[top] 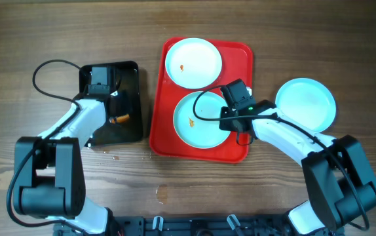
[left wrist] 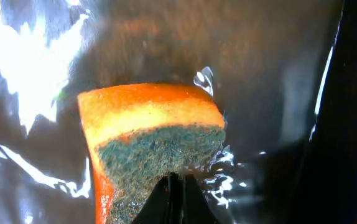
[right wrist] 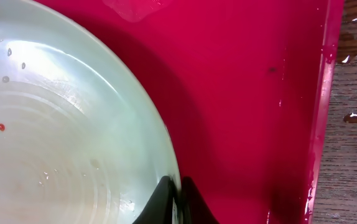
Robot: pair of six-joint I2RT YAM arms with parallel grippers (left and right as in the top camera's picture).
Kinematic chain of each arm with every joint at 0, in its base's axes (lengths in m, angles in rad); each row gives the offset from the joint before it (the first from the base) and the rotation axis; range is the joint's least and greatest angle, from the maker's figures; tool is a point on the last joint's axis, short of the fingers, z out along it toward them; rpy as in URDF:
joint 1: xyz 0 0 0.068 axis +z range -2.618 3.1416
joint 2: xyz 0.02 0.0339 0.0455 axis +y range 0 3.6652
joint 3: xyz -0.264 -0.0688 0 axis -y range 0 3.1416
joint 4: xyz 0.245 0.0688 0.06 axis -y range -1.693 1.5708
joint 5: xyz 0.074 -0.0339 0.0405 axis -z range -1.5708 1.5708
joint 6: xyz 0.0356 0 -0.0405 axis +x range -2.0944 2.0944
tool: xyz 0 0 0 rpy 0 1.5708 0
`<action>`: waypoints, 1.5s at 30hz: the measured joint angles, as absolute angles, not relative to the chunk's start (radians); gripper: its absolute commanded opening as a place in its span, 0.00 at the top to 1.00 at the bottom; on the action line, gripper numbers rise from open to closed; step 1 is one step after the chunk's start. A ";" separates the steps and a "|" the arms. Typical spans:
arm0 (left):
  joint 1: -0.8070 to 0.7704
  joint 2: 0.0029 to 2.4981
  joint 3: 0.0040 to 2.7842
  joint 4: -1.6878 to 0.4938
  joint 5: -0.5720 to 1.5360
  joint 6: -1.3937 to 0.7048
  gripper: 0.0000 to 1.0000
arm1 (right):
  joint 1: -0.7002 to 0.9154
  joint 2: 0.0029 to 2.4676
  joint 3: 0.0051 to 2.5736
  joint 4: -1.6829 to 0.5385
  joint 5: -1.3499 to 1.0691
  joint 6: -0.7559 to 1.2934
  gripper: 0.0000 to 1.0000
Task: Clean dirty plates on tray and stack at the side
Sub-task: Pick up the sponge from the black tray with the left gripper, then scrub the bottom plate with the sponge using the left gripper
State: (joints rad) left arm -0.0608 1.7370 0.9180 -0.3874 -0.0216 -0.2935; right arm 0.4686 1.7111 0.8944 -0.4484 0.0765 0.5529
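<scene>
Two pale blue plates lie on the red tray (top: 235,149): a far plate (top: 193,63) with a small orange stain and a near plate (top: 198,121) with orange specks. A third plate (top: 306,103) lies on the table right of the tray. My right gripper (top: 229,119) is shut on the near plate's right rim (right wrist: 177,199), one finger inside, one outside. My left gripper (top: 114,118) is over the black tray (top: 132,85), shut just above an orange sponge with a green scrub face (left wrist: 153,143), which sits in the water.
The black tray with water stands left of the red tray, a small gap between them. Water drops (top: 162,192) lie on the wooden table near the front. The red tray's right rim (right wrist: 320,124) borders wet wood.
</scene>
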 measured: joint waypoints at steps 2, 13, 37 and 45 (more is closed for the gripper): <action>-0.061 1.720 0.922 -0.435 -0.007 -0.291 0.68 | 0.468 1.711 0.895 -0.451 0.075 0.553 0.96; -0.067 1.554 0.937 -0.587 -0.070 -0.297 0.64 | 0.468 1.711 0.899 -0.463 0.073 0.553 0.96; -0.139 1.563 0.936 -0.547 0.101 -0.312 0.96 | 0.468 1.711 0.899 -0.463 0.072 0.553 0.96; -0.346 1.522 0.967 -0.417 0.212 -0.347 0.96 | 0.468 1.711 0.899 -0.463 0.072 0.553 0.96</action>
